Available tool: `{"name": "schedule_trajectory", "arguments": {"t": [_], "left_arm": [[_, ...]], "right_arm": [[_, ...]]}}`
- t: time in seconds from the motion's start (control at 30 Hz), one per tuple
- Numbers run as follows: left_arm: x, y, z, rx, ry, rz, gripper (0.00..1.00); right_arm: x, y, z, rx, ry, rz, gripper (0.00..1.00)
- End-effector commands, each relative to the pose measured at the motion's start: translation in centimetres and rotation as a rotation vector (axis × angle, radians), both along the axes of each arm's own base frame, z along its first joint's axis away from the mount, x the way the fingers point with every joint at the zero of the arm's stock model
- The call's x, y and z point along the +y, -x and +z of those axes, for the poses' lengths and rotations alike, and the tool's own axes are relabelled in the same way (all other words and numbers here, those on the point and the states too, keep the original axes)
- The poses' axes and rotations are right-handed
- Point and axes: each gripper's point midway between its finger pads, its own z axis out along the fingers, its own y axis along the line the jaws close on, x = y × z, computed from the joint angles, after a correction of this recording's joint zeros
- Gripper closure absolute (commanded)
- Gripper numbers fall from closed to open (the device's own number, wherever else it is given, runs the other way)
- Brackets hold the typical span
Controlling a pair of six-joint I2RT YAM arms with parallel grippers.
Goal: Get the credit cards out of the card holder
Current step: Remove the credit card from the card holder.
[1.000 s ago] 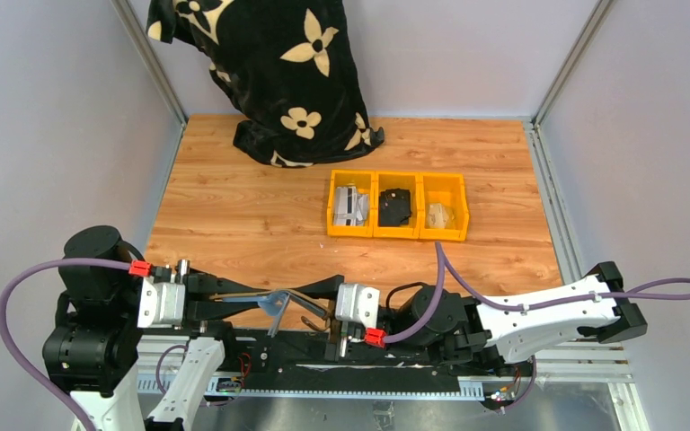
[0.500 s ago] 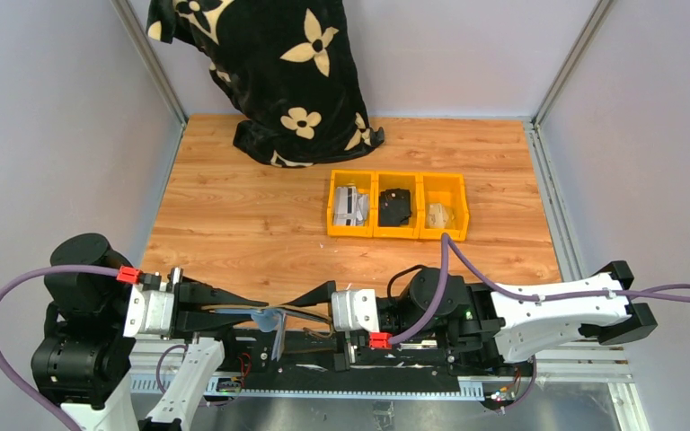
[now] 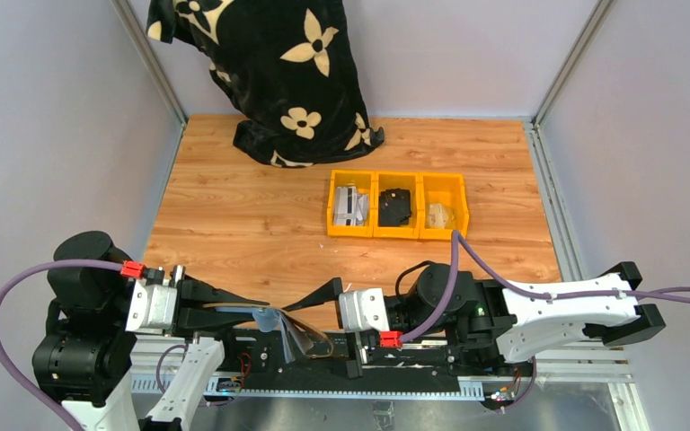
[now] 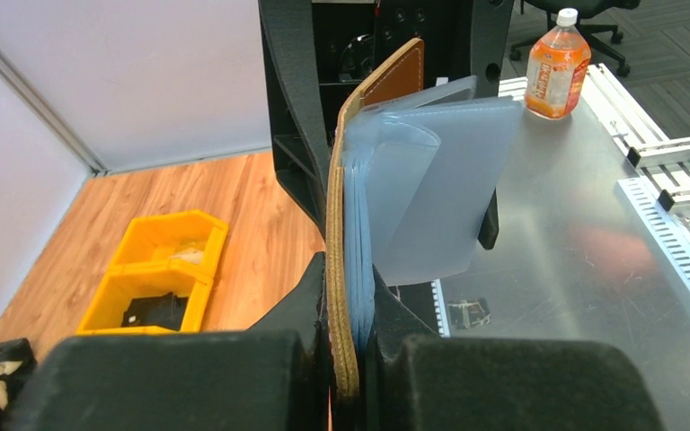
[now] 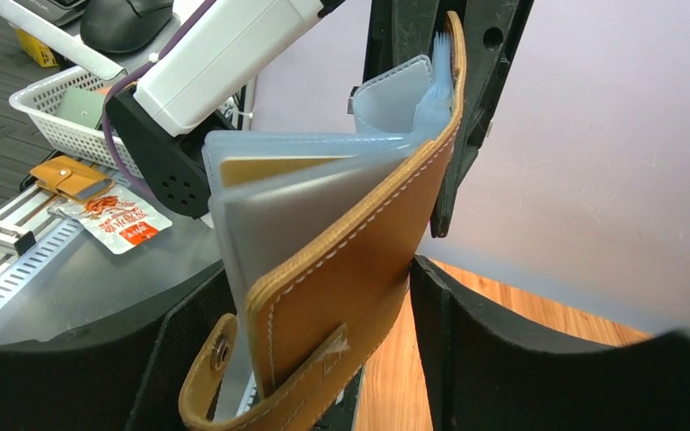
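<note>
The brown card holder (image 3: 293, 329) hangs in the air over the table's near edge, folded open with its clear sleeves (image 4: 440, 180) fanned out. My left gripper (image 4: 350, 280) is shut on one brown cover and a stack of sleeves. The other cover (image 5: 359, 269), with its snap tab (image 5: 211, 364), lies loosely between the wide-open jaws of my right gripper (image 5: 323, 269) and leans against one finger. Credit cards show inside the sleeves: a grey one (image 5: 292, 215) and a tan edge (image 5: 265, 168) behind it.
Three joined yellow bins (image 3: 398, 235) stand mid-table: pale flat pieces in the left one (image 3: 350, 205), a black lump (image 3: 394, 206) in the middle one, something pale in the right one. A black flowered cloth (image 3: 274, 72) hangs at the back. Walls close in both sides.
My right gripper has opened wider and shifted a little toward the near edge, letting the cover go slack. The holder has fanned open and sagged toward the near edge. The left grip has held.
</note>
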Motion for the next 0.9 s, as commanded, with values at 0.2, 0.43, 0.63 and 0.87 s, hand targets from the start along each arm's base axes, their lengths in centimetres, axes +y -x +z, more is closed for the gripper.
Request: {"name": "schedule_trajectory", "arguments": {"t": [0.2, 0.43, 0.63, 0.87], "left_arm": [[0.0, -1.4, 0.3, 0.005, -0.002, 0.009, 1.0], [0.0, -1.5, 0.4, 0.009, -0.002, 0.01, 1.0], [0.0, -1.5, 0.4, 0.014, -0.003, 0.012, 1.0], [0.0, -1.6, 0.5, 0.023, -0.003, 0.011, 1.0]], "right_arm": [[-2.4, 2.5, 1.9, -0.008, -0.008, 0.142, 0.24], [-1.8, 2.9, 1.6, -0.001, 0.012, 0.161, 0.23], [-0.7, 0.2, 2.8, 0.047, -0.038, 0.002, 0.23], [0.2, -3.0, 2.5, 0.083, -0.054, -0.196, 0.19]]}}
